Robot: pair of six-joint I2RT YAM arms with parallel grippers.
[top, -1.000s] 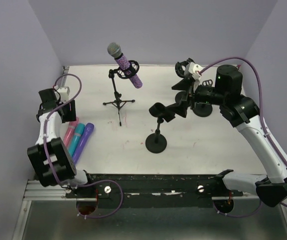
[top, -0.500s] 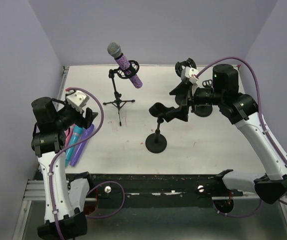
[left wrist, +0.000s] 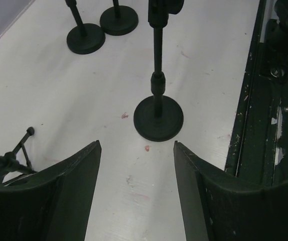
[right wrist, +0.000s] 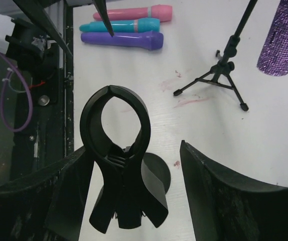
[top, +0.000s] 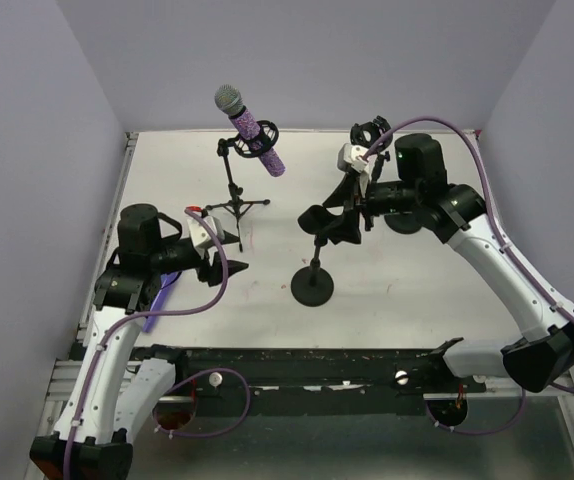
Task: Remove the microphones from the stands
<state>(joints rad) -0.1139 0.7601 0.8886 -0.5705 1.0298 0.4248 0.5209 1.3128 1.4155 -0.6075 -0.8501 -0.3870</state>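
**A:** How are the jaws of the left gripper (left wrist: 136, 145) found?

**B:** They are seen spread wide, and nothing is held between them. Only the bare white table (left wrist: 219, 75) is shown in the gap. From overhead, this gripper is seen high over the table, near the feet of the tripod stand (top: 237, 200).

**A:** And the right gripper (right wrist: 136, 148)?

**B:** Its jaws are parted as well. The empty clip (right wrist: 115, 125) of a round-base stand (top: 313, 285) is framed between the fingers (right wrist: 214, 196). Whether the clip is touched by either finger cannot be told.

**A:** Where is the microphone (top: 252, 130) located?

**B:** It is seated in the holder at the top of the tripod stand, at the back of the table. It is tilted, with the grey mesh head raised to the left and the purple glittered body slanted down to the right. It is touched by neither gripper.

**A:** What else is laid out?

**B:** A pink microphone (right wrist: 134, 12), a teal microphone (right wrist: 121, 25) and a plain purple microphone (right wrist: 121, 40) are laid side by side at the table's left edge. From overhead they are mostly hidden by the left arm. Two further round bases (left wrist: 85, 38) are seen close together in the left wrist view, beyond the round-base stand.
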